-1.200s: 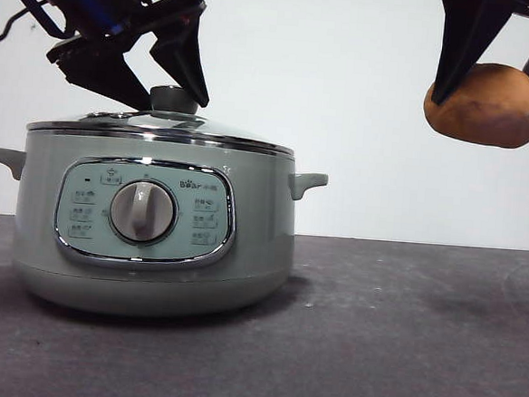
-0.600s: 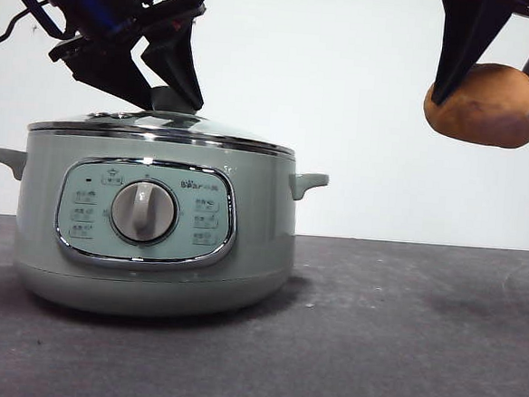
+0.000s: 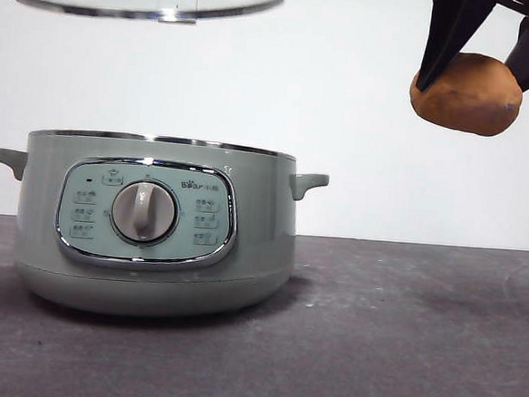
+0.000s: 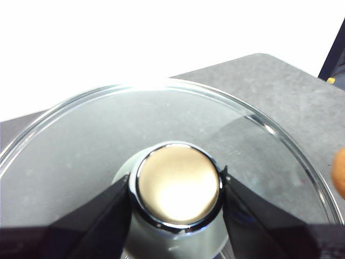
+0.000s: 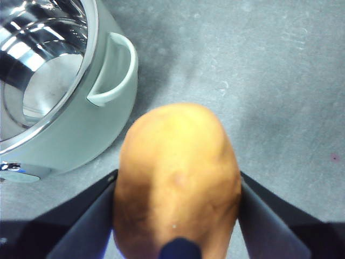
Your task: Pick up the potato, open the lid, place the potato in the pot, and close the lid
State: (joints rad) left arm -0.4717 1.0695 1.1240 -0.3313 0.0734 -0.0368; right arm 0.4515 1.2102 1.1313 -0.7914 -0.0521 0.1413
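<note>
Both grippers are matte black: the right gripper (image 3: pixel 478 64) shows two tapering, wedge-shaped jaws; the left gripper's (image 4: pixel 175 186) look the same.

Low front cam; two wrist cams

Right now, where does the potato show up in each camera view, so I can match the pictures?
Front view: the potato hangs at the upper right, held in the right hand, high beside the pot.
Left wrist view: only an orange sliver at the right edge, past the lid.
Right wrist view: it fills the lower centre, between the two black jaws.
Shared landmark: the pot's side handle.
</note>
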